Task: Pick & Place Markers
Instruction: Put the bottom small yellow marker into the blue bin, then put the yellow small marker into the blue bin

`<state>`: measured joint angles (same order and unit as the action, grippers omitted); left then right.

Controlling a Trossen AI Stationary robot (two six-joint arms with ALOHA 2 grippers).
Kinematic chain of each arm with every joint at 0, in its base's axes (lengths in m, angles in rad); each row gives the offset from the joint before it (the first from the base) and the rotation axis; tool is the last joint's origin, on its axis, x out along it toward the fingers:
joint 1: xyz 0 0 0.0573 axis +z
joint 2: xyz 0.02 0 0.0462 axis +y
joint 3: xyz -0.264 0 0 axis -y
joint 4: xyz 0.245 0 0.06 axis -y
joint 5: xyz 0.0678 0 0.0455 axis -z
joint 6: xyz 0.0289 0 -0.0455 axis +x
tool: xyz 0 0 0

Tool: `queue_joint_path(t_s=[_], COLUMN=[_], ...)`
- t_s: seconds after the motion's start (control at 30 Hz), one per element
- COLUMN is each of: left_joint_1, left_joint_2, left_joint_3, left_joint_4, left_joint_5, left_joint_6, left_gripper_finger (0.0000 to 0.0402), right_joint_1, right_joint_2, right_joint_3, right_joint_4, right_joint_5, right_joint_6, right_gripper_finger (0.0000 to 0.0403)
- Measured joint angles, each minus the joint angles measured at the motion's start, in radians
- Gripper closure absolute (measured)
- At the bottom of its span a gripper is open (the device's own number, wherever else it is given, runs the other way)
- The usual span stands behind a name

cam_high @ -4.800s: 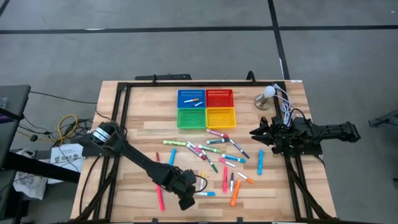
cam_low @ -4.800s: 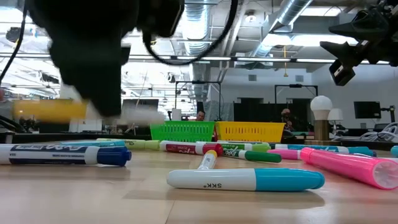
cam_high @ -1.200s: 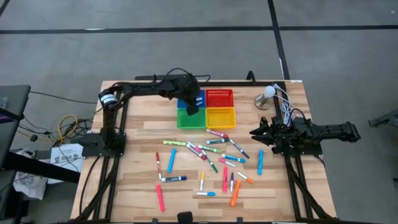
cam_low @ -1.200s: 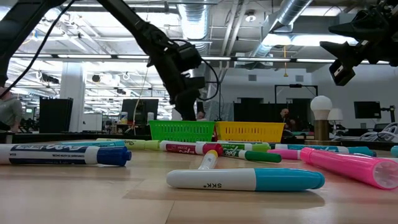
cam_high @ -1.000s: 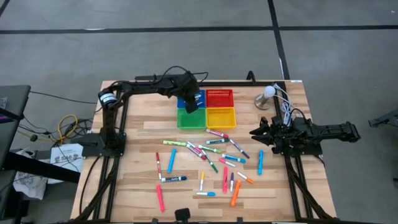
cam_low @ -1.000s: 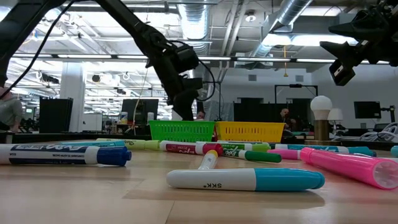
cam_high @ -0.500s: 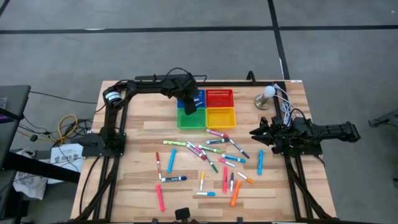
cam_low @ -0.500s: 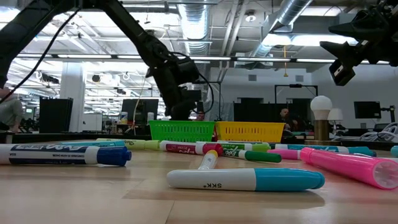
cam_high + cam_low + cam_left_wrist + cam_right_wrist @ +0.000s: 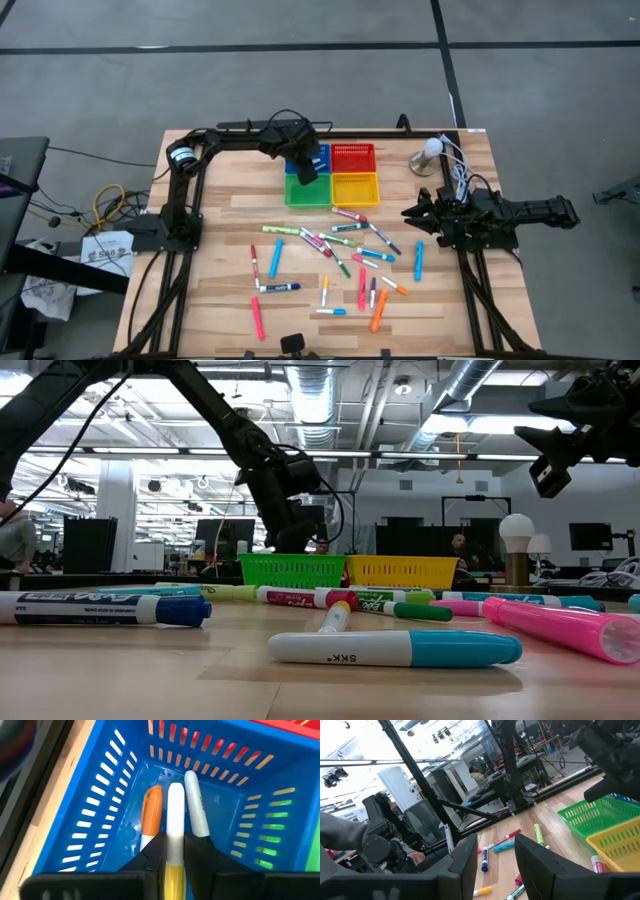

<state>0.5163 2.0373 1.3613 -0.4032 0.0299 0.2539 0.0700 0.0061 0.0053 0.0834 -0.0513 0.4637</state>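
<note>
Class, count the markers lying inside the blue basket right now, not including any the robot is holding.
2: an orange-capped marker and a white marker, side by side on the blue basket floor. The left gripper holds a third, yellow-capped marker above them; it may hide more.

We are looking at a wooden table (image 9: 220, 300). Four baskets (image 9: 332, 174), scattered markers (image 9: 340, 255) and a lamp (image 9: 428, 157) are sitting on it.

Overhead, tabletop-level and two wrist views, sharing the baskets (image 9: 331, 174).

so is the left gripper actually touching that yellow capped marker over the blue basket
Touching. In the left wrist view, the left gripper has both dark fingers pressed against the sides of the yellow-capped marker, holding it above the blue basket.
</note>
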Motion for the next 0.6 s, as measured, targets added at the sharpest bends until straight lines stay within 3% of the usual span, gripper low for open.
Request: queue_joint_path(t_s=[0.17, 0.43, 0.6], left_joint_1=[0.0, 0.0, 0.0], left_joint_2=[0.0, -0.002, -0.09], left_joint_3=[0.0, 0.0, 0.0], left_joint_4=[0.0, -0.001, -0.016], left_joint_5=[0.0, -0.007, -0.055], left_joint_6=[0.001, 0.003, 0.0], left_gripper_finger=[0.0324, 0.0242, 0.0209], right_joint_1=[0.0, 0.0, 0.0], right_joint_2=[0.0, 0.0, 0.0], right_joint_3=[0.0, 0.0, 0.0], right_joint_4=[0.0, 0.0, 0.0], right_joint_5=[0.0, 0.0, 0.0], right_joint_6=[0.0, 0.0, 0.0], right_gripper_finger=[0.0283, 0.0283, 0.0283])
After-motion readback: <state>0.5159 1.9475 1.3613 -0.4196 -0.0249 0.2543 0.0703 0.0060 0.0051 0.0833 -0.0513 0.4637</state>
